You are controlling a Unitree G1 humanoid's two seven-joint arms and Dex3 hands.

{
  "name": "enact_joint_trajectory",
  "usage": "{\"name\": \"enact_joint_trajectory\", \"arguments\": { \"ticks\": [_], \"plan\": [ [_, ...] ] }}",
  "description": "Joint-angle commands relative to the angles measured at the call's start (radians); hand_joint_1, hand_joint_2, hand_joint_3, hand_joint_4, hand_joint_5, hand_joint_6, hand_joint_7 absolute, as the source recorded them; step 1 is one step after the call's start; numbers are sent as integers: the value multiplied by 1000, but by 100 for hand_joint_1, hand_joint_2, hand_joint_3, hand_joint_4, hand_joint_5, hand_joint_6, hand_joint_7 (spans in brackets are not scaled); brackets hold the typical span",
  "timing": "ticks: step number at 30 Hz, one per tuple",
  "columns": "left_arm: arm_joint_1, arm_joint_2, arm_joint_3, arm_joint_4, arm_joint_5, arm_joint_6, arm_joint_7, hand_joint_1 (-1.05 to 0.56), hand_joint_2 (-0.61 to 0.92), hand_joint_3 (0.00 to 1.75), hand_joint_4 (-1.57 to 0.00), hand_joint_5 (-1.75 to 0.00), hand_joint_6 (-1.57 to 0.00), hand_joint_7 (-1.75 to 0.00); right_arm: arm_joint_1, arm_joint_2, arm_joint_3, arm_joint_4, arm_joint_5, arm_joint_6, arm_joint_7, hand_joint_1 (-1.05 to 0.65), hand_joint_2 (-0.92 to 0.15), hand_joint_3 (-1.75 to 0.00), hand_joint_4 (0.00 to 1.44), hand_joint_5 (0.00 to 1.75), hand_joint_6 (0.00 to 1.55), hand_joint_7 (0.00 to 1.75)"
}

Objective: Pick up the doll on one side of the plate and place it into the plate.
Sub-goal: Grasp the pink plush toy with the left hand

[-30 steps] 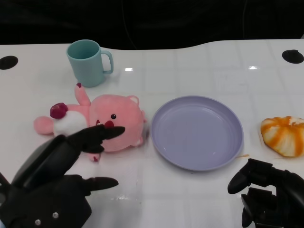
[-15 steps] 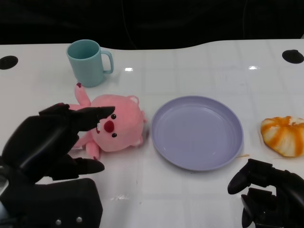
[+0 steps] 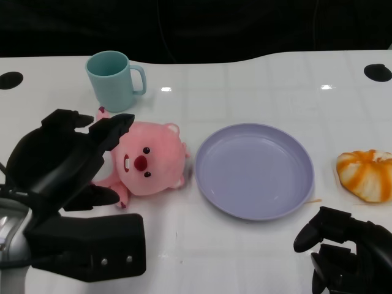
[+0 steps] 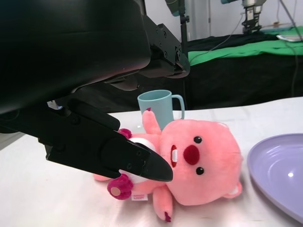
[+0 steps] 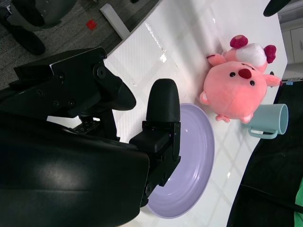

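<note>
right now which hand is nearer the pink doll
Left. The left hand is spread over the doll's body, fingers apart around it. The right hand sits low at the table's near edge, to the right of the purple plate.

Even, bright overhead light falls on my white table (image 3: 245, 257), with small glare spots near the far edge and a dull sheen close to me. The background beyond is black and underexposed. The plate (image 3: 253, 170) throws only a thin, soft shadow. In my left wrist view, my left hand (image 4: 94, 142) is near-black with little detail, the doll (image 4: 199, 163) sharp; the distant room is brighter.
</note>
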Motion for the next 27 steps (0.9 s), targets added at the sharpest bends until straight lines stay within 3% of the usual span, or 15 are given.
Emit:
{"name": "enact_joint_trajectory", "arguments": {
  "ticks": [1,12,27],
  "plan": [
    [-43,20,-18,32,49,26,-27,-59,88,0,0,-41,-18,0,3,-11,-6,-1,-1,-13,3,-1,-74,-102,61,175,49,150],
    [-172,18,-86,218,91,50,-87,-63,87,0,-1,-29,-16,-1,8,-8,-7,-8,3,-5,-1,-1,-75,-101,61,175,49,150],
    [-330,-9,-180,537,67,31,-33,-62,86,0,-7,-24,-15,0,23,-11,-6,-21,1,-8,-1,-2,-74,-102,61,175,50,149]
  ]
}}
